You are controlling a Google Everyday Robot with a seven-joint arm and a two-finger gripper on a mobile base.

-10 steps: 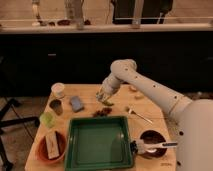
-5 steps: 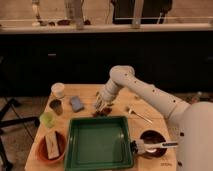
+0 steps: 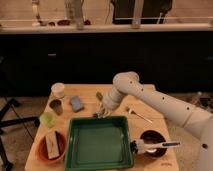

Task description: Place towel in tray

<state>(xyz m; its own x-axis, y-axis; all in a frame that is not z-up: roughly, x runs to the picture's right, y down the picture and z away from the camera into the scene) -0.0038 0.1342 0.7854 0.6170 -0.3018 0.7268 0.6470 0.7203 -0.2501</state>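
Gripper (image 3: 101, 111) of the white arm (image 3: 150, 97) hangs low over the wooden table (image 3: 142, 92), just behind the far rim of the green tray (image 3: 100, 144), fingers pressed together. The towel (image 3: 98, 114) appears as a small pale scrap at the fingertips, close to the tray's far edge; whether it is pinched between them or merely lying under them cannot be told.

The cloth looks light, soft and floppy, likely to sag and trail from any grip rather than hold its shape. A pinch on a folded edge or a bunched corner would probably serve best, lifted high enough for the hanging end to clear the rim.

Toward the table's left edge stand a white cup (image 3: 58, 89), a blue block (image 3: 77, 103), a dark cup (image 3: 55, 106) and an orange bowl (image 3: 51, 146); a dark bowl (image 3: 152, 142) sits at the tray's right.
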